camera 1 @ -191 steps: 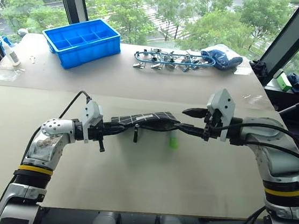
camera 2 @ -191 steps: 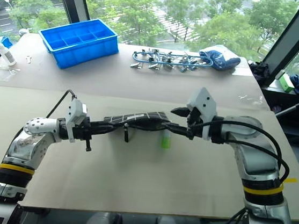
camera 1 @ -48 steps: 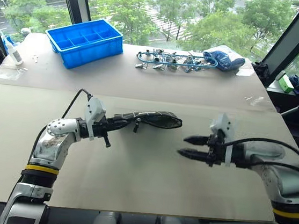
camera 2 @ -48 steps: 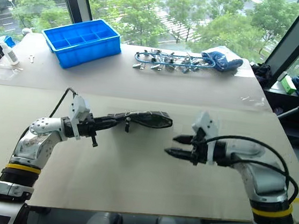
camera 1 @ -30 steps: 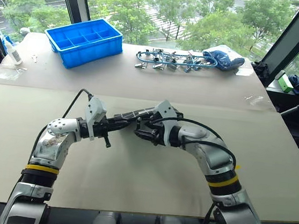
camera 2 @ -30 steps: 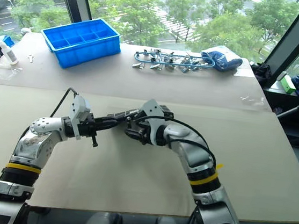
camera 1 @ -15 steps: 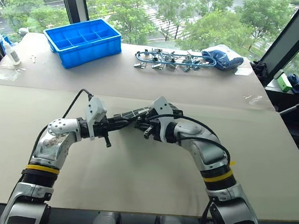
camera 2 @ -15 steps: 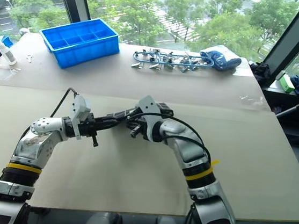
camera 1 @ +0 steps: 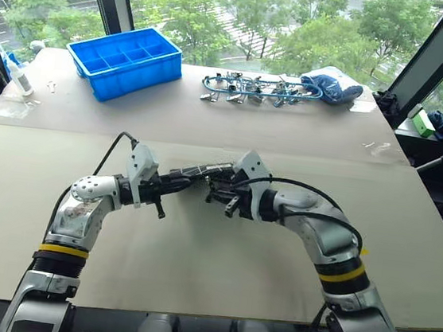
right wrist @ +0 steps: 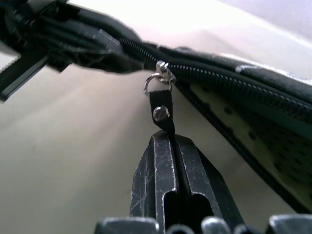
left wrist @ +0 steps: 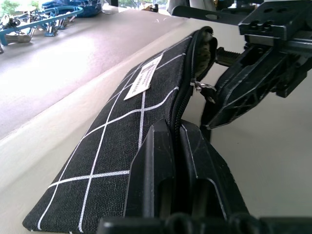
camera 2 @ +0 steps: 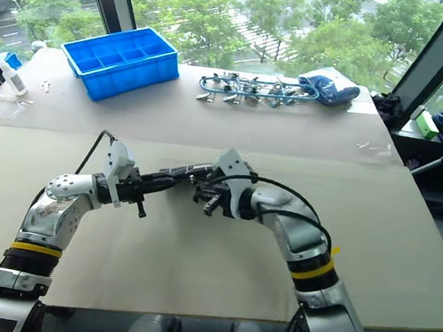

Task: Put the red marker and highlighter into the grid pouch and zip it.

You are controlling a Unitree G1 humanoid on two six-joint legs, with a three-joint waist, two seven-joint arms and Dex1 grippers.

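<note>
Pouch [left wrist: 141, 107]: soft, light fabric, held above the counter [camera 1: 193, 275]; sags unless kept taut.
Left fingers [left wrist: 175, 161]: clamped on the pouch's end seam.
Right fingers [right wrist: 171, 161]: pinched shut on the zipper tab [right wrist: 162, 113], the best handle.
Contents: mouth partly unzipped; dotted inner lining visible.
Blue tray [camera 1: 123, 61]: compartments look empty.

A wide beige table [camera 1: 192, 283] fills most of the head view, a seam running across it at mid-frame. Along its far edge lie a blue compartment tray [camera 1: 123, 62] at upper left, a cluster of blue-and-metal clips [camera 1: 250, 88] at top centre, and a blue cloth bundle [camera 1: 332, 86] just right of them — a small white bottle [camera 1: 17, 77] stands at far left.
</note>
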